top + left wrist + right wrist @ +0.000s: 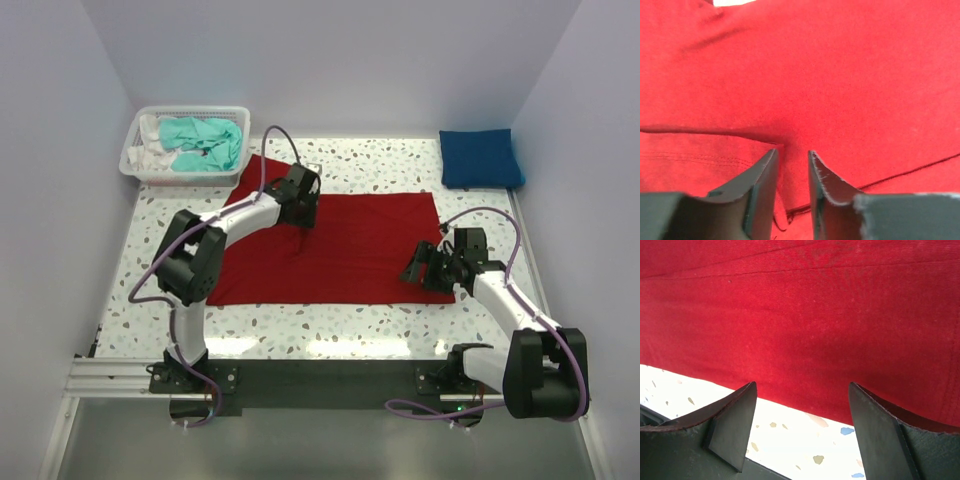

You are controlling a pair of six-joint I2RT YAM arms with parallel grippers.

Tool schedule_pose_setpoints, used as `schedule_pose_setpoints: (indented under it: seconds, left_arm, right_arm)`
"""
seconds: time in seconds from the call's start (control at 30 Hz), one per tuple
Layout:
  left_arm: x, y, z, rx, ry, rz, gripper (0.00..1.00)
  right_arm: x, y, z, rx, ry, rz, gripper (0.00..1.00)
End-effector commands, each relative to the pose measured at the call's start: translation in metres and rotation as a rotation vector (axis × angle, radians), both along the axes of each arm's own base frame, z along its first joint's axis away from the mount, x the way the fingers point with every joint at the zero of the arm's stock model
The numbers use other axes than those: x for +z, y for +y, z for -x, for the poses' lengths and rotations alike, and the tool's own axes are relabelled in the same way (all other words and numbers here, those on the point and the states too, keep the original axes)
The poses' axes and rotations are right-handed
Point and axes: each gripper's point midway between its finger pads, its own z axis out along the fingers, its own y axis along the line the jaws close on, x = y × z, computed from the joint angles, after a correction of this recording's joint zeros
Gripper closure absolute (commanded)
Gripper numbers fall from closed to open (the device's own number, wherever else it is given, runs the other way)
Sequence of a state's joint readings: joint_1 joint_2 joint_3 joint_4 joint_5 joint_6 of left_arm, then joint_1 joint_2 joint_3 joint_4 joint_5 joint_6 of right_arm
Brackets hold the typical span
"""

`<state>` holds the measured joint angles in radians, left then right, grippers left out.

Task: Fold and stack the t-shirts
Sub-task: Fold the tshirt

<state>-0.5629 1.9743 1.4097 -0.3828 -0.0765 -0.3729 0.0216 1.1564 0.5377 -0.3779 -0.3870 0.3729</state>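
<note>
Fingers [760,185] of the left gripper [792,156] stand a narrow gap apart, tips down on a raised crease of the red t-shirt [350,250]. Nothing looks clamped btwn them, though the crease runs right up to the tips. The right gripper [800,387] is spread wide w/ nothing in it, hovering over the shirt's near hem at its right end, speckled table [350,322] showing just below the edge.

Step, as I judge it: folding the red one, early on, no stacking yet. Next move prob. calls for the left fingers to close on that crease and shift it w/o dragging the rest.

Red tee lies mid-table as a rough rectangle, mostly flat, one bit poking out toward the basket [190,108]. The teal t-shirt [205,143] sits crumpled in that basket. The blue t-shirt [480,158] lies folded at the far right corner, well apart.
</note>
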Motion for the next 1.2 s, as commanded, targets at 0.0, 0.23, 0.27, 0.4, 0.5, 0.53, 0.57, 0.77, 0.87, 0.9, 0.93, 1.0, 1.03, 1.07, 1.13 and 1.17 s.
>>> schedule_pose_setpoints:
  seconds: [0.0, 0.23, 0.27, 0.4, 0.5, 0.53, 0.57, 0.77, 0.87, 0.9, 0.93, 1.0, 1.03, 1.07, 1.13, 1.17]
  left_arm:
    - [0.057, -0.003, -0.015, 0.06, -0.136, 0.087, 0.62]
    - [0.067, 0.028, 0.012, 0.238, -0.169, 0.136, 0.6]
    - [0.063, 0.032, 0.015, 0.266, -0.16, 0.137, 0.67]
    - [0.041, 0.044, 0.025, 0.305, -0.14, 0.106, 0.77]
    - [0.021, 0.047, 0.029, 0.312, -0.108, 0.074, 0.8]
    - [0.018, 0.047, 0.028, 0.31, -0.104, 0.071, 0.81]
    - [0.015, 0.045, 0.028, 0.306, -0.097, 0.069, 0.81]
    - [0.004, 0.035, 0.019, 0.29, -0.076, 0.076, 0.83]
    - [-0.001, 0.03, 0.017, 0.283, -0.061, 0.077, 0.83]
    - [-0.005, 0.028, 0.017, 0.282, -0.052, 0.078, 0.83]
    - [-0.004, 0.025, 0.016, 0.28, -0.055, 0.082, 0.83]
    - [-0.008, 0.022, 0.016, 0.275, -0.048, 0.079, 0.83]
    - [-0.005, 0.019, 0.014, 0.272, -0.053, 0.084, 0.83]
    - [-0.005, 0.018, 0.014, 0.274, -0.051, 0.085, 0.83]
    - [0.0, 0.014, 0.013, 0.269, -0.058, 0.089, 0.82]
    - [0.002, 0.014, 0.012, 0.271, -0.065, 0.091, 0.82]
  right_arm:
    - [0.004, 0.006, -0.003, 0.039, -0.035, -0.026, 0.23]
    - [0.006, 0.012, -0.002, 0.054, -0.048, -0.056, 0.23]
    - [0.006, 0.012, -0.002, 0.052, -0.049, -0.056, 0.23]
    - [0.007, 0.012, -0.002, 0.055, -0.055, -0.058, 0.23]
    - [0.006, 0.012, -0.001, 0.055, -0.055, -0.058, 0.23]
    - [0.007, 0.012, -0.001, 0.056, -0.059, -0.057, 0.23]
    - [0.006, 0.012, -0.001, 0.055, -0.056, -0.058, 0.23]
    - [0.005, 0.012, -0.001, 0.056, -0.052, -0.056, 0.23]
    - [0.005, 0.012, -0.001, 0.056, -0.049, -0.057, 0.23]
    - [0.003, 0.012, 0.0, 0.058, -0.044, -0.057, 0.23]
    - [0.004, 0.012, -0.001, 0.056, -0.046, -0.057, 0.23]
    - [0.004, 0.012, -0.001, 0.057, -0.047, -0.057, 0.23]
    - [0.003, 0.012, 0.0, 0.056, -0.04, -0.057, 0.23]
    - [0.002, 0.012, 0.0, 0.057, -0.04, -0.057, 0.23]
    - [0.002, 0.012, 0.0, 0.058, -0.038, -0.059, 0.23]
    - [0.002, 0.012, 0.0, 0.058, -0.037, -0.058, 0.23]
